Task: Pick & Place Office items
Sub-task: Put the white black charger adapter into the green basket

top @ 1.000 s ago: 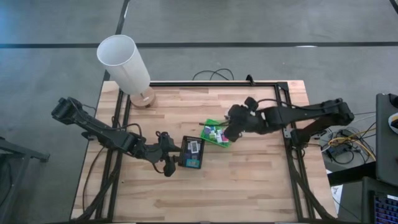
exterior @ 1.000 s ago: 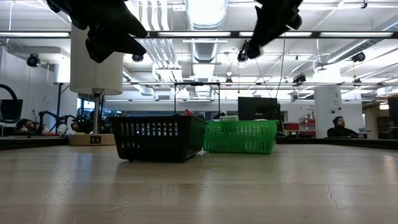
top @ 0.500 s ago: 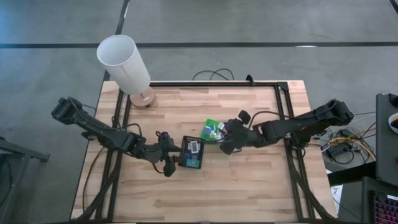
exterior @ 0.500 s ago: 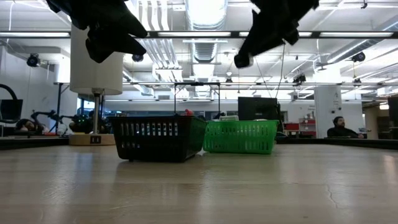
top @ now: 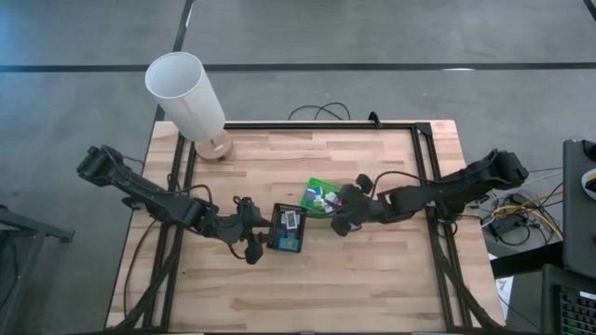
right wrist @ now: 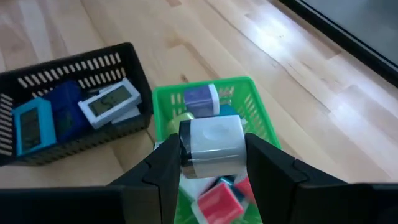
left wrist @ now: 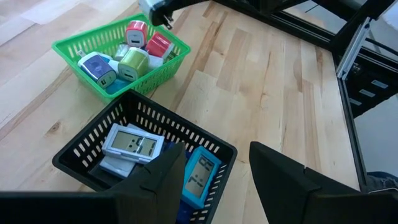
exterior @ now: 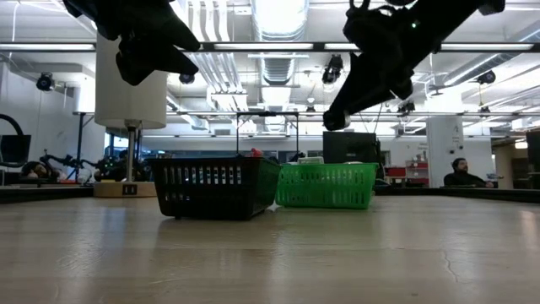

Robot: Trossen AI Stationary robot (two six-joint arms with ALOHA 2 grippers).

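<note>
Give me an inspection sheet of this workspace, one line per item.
Surface: wooden table, bare around the baskets.
Job's things: black basket holds small clocks; green basket holds coloured blocks; the baskets touch at a corner.
Clutter: white lamp at the far left corner.
Claws: right claw shut on a white block above the green basket; left claw open, empty, beside the black basket.
Cables: cables on the floor to the right of the table.
Surroundings: workshop hall, a person seated far off.
</note>
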